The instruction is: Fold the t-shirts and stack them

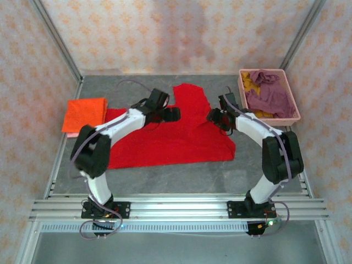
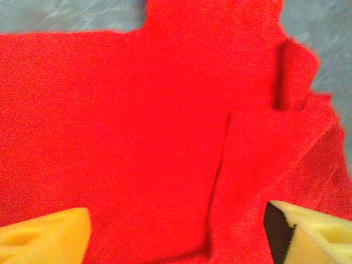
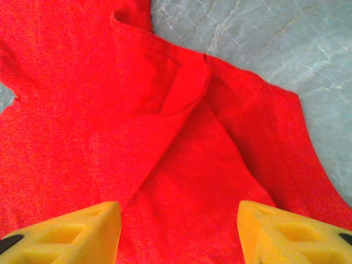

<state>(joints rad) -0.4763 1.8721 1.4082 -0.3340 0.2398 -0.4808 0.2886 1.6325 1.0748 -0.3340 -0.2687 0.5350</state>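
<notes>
**Red shirt flat, both sets of fingers spread above it**

My left fingers and right fingers are both spread, with nothing pinched between them. They hang just over the red shirt, which lies opened out across the middle of the tabletop. One part of it reaches toward the far side.

The left pair sits over the far middle part of the cloth. In the left wrist view a folded edge runs down between the two fingers, a little right of the middle. The right pair sits at the shirt's far-right edge. There a doubled layer makes a crease that slants down between the fingers, and bare tabletop shows just past the hem on the right.

I judge the step in hand to be the next fold of this shirt. To do it well I would come down with each pair straddling an edge, not the flat middle, so that the pinch takes both layers. I would close both sides at matching points and lift together, so the cloth carries over evenly. Then I would lay it down before letting go. A pinch on only the top layer would pull the earlier fold open.

The orange shirt lies folded at the far left. The basket at the far right holds the mauve shirt and the mustard shirt, both crumpled.
</notes>
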